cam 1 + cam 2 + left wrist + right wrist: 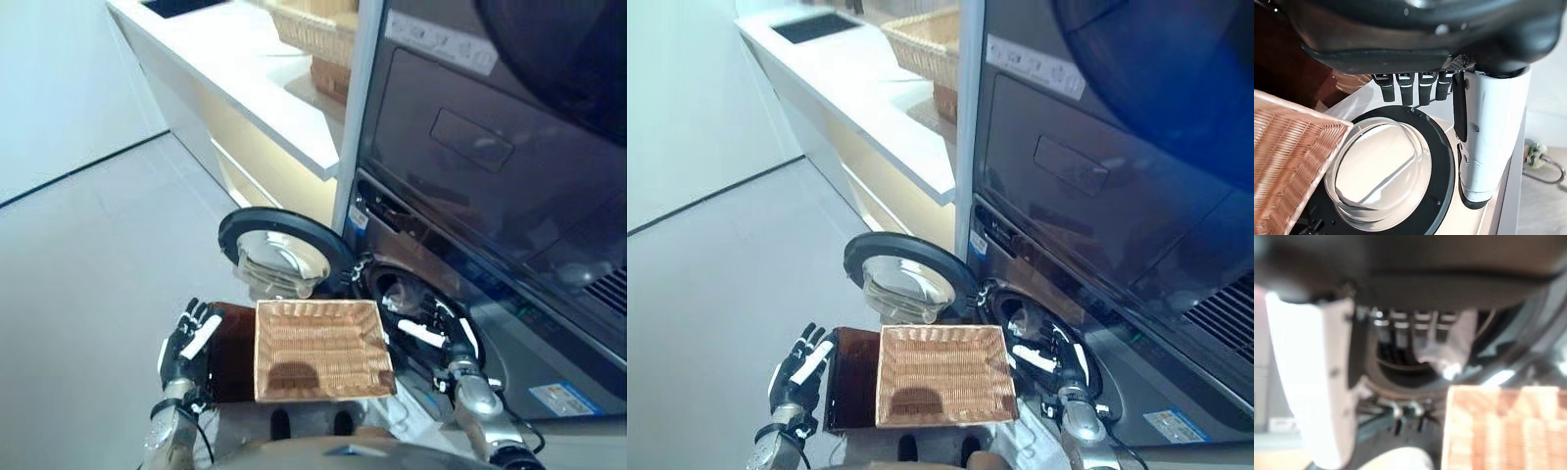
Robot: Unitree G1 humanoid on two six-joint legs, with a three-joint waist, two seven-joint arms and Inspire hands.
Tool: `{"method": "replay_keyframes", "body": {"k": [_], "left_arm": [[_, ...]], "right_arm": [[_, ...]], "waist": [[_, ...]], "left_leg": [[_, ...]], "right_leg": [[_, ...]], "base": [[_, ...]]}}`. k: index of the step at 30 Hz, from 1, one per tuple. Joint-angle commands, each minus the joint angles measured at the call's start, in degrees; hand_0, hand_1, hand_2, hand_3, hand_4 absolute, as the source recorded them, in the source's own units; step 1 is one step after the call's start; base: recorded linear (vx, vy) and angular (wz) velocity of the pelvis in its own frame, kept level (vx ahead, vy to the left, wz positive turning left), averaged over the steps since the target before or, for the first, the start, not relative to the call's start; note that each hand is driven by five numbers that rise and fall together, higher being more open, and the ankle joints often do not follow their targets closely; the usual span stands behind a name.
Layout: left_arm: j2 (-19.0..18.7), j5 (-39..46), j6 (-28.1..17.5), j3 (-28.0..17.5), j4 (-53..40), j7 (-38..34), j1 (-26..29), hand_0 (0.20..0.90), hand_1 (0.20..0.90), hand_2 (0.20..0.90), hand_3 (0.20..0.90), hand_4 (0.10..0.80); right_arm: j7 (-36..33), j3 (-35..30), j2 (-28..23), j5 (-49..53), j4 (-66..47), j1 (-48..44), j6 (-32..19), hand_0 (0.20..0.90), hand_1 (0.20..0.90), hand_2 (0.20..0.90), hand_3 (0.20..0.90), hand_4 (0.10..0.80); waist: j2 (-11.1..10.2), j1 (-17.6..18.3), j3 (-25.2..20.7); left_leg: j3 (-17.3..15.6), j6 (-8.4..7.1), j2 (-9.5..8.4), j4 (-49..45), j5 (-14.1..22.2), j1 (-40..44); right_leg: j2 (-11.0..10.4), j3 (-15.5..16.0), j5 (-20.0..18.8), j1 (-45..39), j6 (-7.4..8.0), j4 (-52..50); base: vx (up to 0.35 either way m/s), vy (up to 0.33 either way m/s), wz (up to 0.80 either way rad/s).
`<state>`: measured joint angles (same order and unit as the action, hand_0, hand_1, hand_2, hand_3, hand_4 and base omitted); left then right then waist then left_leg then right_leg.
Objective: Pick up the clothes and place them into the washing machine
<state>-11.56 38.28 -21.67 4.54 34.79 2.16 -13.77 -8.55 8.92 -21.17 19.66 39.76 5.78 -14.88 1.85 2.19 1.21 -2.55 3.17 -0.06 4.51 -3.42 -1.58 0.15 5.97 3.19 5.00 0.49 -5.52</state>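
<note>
Bright, even light, glare on the washer door [284, 257]; right wrist view heavily blurred.

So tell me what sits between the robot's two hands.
The square woven wicker basket, empty, between the left hand and right hand, in both eye views.

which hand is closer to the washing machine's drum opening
Right. The right hand hangs just before the drum opening; the left hand is across the wicker basket, beside the open door.

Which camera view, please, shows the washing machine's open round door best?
The left wrist view: the door fills its lower middle, dark ring and glass bowl plain beyond the left hand. Both eye views show it whole but smaller, behind the wicker basket. The right wrist view misses it.
</note>
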Motion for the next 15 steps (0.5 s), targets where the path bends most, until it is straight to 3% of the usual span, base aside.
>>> {"method": "replay_keyframes", "body": {"k": [1, 15], "left_arm": [[-2.5, -5.8, -3.7, -2.5, -0.5, -1.0, 3.2, 0.9, 0.9, 0.9, 0.9, 0.8], [-1.5, -6.4, -3.1, -3.1, 1.1, -1.4, 2.9, 0.9, 0.9, 0.9, 0.9, 0.8]], "right_arm": [[0.7, -0.7, -0.5, -2.2, -1.2, -1.0, -3.5, 0.9, 0.9, 0.9, 0.9, 0.8], [1.0, 0.5, 3.4, -2.2, 0.8, 0.2, -3.2, 0.9, 0.9, 0.9, 0.9, 0.8]], "waist": [[-2.5, -1.5, -3.8], [-3.8, -2.2, -5.5]], "left_leg": [[-0.7, -3.13, -2.42, 0.5, 1.7, 1.4], [-0.4, -2.88, -2.47, 0.5, 2.4, 2.9]], "right_leg": [[-1.2, 0.4, -4.4, -2.9, 3.78, 6.9], [-1.0, 0.9, -4.7, -5.3, 4.0, 8.7]], "base": [[0.0, 0.001, 0.06], [-0.005, -0.002, 0.03]]}}
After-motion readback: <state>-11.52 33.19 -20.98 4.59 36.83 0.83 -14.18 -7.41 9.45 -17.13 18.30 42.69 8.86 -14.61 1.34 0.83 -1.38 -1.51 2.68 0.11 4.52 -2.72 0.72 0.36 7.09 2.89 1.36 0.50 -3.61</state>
